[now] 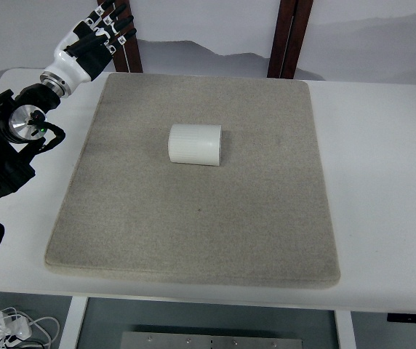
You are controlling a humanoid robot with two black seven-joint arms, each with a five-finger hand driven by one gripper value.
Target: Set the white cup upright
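Observation:
A white ribbed cup [195, 144] lies on its side near the middle of a grey mat [193, 218], its axis running left to right. My left hand [100, 29] is raised over the table's far left corner, well to the left of and beyond the cup, with fingers spread and holding nothing. The right arm is out of view.
The grey mat covers most of the white table [382, 182]. Dark wooden posts [289, 36] stand behind the table's far edge. Cables [4, 327] lie on the floor at the lower left.

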